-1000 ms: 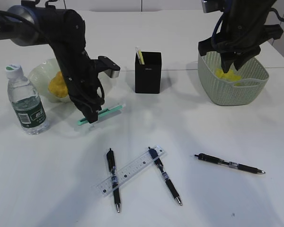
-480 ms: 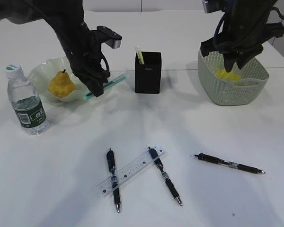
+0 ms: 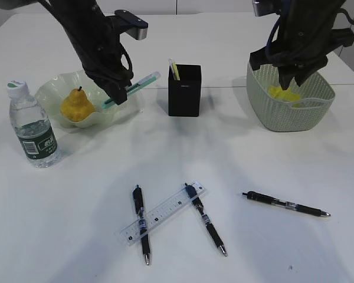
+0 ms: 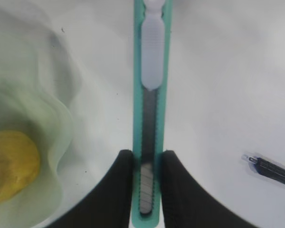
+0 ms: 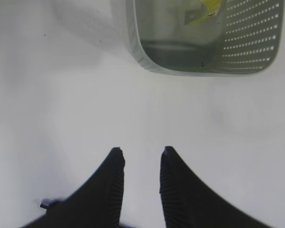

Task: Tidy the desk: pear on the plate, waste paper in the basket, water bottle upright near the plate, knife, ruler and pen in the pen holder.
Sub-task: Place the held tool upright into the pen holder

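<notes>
My left gripper (image 3: 119,94) (image 4: 147,154) is shut on the tail of a teal-green knife (image 3: 134,85) (image 4: 152,71), held in the air between the plate (image 3: 50,88) and the black pen holder (image 3: 184,91). The yellow pear (image 3: 76,105) (image 4: 9,164) lies on the plate. The water bottle (image 3: 32,127) stands upright left of the plate. The clear ruler (image 3: 162,213) lies on the desk near the front, crossed by two pens (image 3: 140,224) (image 3: 205,219). My right gripper (image 3: 295,73) (image 5: 141,152) hangs open and empty over the basket (image 3: 289,112) (image 5: 147,57), which holds yellow waste paper (image 3: 283,92) (image 5: 206,9).
A third pen (image 3: 286,204) lies on the desk at the front right. A yellow-green stick (image 3: 174,69) pokes out of the pen holder. The left wrist view catches a pen tip (image 4: 270,171) at its right edge.
My left gripper has lifted the knife off the desk and carried it up and back, uncovering the pear and plate. The right arm has hardly moved.
</notes>
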### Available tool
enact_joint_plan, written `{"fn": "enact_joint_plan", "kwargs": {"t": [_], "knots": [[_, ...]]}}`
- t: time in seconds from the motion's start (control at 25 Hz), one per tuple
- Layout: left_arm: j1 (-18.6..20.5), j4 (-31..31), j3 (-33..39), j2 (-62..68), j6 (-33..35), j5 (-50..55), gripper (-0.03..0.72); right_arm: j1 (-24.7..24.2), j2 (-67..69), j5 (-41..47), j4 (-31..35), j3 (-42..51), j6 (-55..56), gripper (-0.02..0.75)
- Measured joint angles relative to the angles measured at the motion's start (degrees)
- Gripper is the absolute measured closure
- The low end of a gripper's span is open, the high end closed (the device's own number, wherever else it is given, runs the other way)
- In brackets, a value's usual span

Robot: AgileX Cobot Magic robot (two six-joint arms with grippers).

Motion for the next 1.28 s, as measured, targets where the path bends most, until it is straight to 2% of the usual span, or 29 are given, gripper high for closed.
{"fn": "enact_joint_plan", "kwargs": {"t": [0.28,0.52,0.88,1.28], "knots": [[0.0,0.68,0.0,-2.61,-0.72,0.49,0.585,0.0,0.0,-3.0,-0.09,0.0,0.0,0.536],[0.0,4.07,0.0,-5.69,-2.82,0.84,0.585,0.0,-1.58,-7.12,-0.01,0.0,0.0,0.537],[0.0,4.47,0.0,-10.36,-4.44,1.05,0.585,0.0,-4.65,-12.85,2.0,0.0,0.0,0.536],[0.0,4.91,0.0,-16.56,-5.06,1.17,0.585,0.0,-4.76,-11.21,3.98,0.0,-0.11,0.537]]}}
